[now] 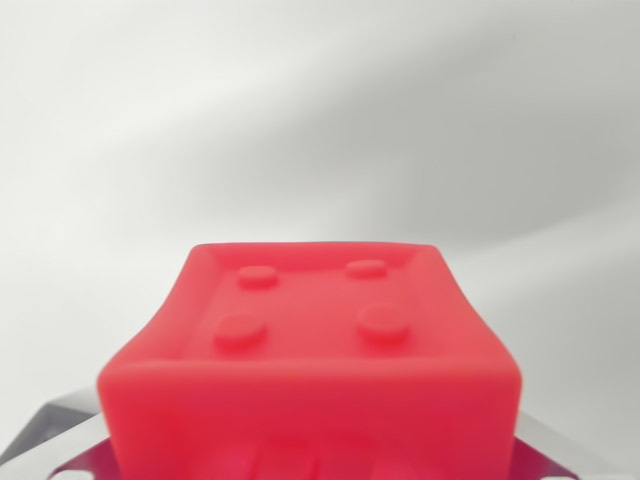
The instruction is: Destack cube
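Note:
A red cube (pixel 315 350) fills the lower middle of the wrist view, very close to the camera and slightly blurred. The face turned toward the camera has a raised rim and several round studs. My gripper (pixel 312 462) sits at the bottom edge, with grey metal fingers (pixel 60 435) showing at the cube's left side and again at its right side. The jaws press against both sides of the cube, so the gripper is shut on it. No second cube shows; anything under or behind the red cube is hidden.
Behind the cube there is only a pale white-grey surface, out of focus, with soft diagonal shadows across it.

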You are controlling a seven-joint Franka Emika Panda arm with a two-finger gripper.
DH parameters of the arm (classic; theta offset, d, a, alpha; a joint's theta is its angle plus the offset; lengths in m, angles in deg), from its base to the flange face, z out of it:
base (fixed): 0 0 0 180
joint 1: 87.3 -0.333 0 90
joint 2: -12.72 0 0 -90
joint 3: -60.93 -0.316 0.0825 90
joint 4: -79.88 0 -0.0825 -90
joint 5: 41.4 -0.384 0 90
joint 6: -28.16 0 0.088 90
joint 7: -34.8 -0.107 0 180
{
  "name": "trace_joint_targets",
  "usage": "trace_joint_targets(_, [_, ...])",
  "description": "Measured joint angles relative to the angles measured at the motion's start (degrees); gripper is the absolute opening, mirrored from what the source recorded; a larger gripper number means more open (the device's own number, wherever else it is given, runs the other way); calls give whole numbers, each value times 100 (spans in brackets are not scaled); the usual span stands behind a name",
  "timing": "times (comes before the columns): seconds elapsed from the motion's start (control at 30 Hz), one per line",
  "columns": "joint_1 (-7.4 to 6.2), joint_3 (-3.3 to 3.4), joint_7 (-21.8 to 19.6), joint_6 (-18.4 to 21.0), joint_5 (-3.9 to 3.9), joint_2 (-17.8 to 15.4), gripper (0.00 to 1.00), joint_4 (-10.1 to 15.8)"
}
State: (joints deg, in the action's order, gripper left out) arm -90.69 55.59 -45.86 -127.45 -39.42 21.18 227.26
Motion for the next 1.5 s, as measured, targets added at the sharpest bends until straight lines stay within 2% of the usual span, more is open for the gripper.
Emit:
trace_joint_targets(0.67, [366, 106, 813, -6, 0, 218, 0, -213])
trace_joint_targets(1.17, [626, 156, 1355, -6, 0, 390, 0, -395])
trace_joint_targets(1.27, [640, 165, 1368, -71, 5, 460, 0, -413])
trace_joint_targets(1.5, [632, 183, 1358, -394, 54, 888, 0, -469])
